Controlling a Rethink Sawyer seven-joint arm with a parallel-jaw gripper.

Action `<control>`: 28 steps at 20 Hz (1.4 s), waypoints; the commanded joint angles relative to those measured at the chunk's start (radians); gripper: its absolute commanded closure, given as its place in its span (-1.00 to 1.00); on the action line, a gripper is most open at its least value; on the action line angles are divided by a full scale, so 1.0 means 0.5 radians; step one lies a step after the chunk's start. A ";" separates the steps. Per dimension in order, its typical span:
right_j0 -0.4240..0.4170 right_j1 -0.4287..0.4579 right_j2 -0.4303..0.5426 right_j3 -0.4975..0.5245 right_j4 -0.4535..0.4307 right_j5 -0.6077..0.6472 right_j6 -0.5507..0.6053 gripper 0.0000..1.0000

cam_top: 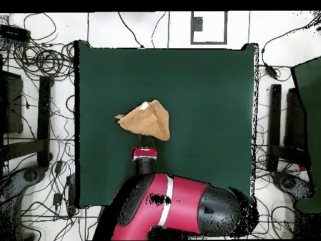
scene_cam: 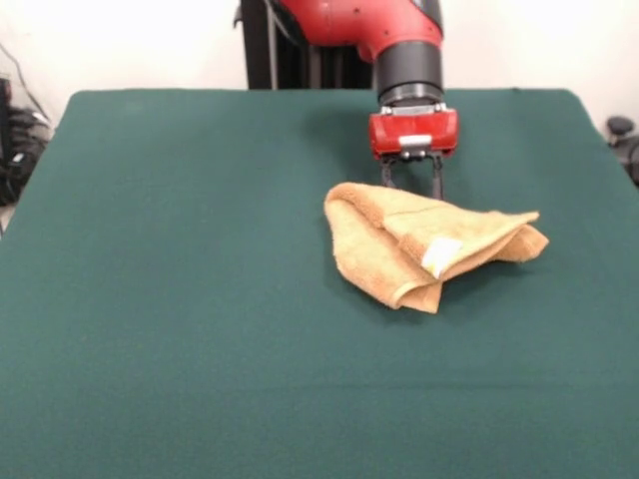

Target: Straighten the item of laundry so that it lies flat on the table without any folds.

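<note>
Jaws spread fully, empty, behind the folded towel (scene_cam: 424, 244); it looks soft and limp, so I'd pinch its top flap's corner.

A white wall (scene_cam: 140, 40) stands behind; many black cables (cam_top: 44, 59) lie on the white floor (cam_top: 157, 28).

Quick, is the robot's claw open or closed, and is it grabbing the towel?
Gripper: open, its two fingers apart, tips down at the far edge of the towel. It is not clamped on it.
</note>
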 commanded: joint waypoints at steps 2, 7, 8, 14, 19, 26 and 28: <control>0.041 0.124 0.218 -0.355 0.230 -0.298 0.448 -1.00; 0.026 0.104 0.215 -0.363 0.191 -0.318 0.435 -1.00; 0.024 0.108 0.216 -0.364 0.190 -0.323 0.436 -1.00; 0.027 0.103 0.207 -0.378 0.173 -0.327 0.422 -1.00; 0.057 0.005 0.161 -0.437 0.043 -0.201 0.353 -1.00; 0.063 -0.209 0.175 -0.523 -0.043 0.230 0.318 -1.00; 0.045 -0.201 0.201 -0.618 -0.104 0.325 0.349 -1.00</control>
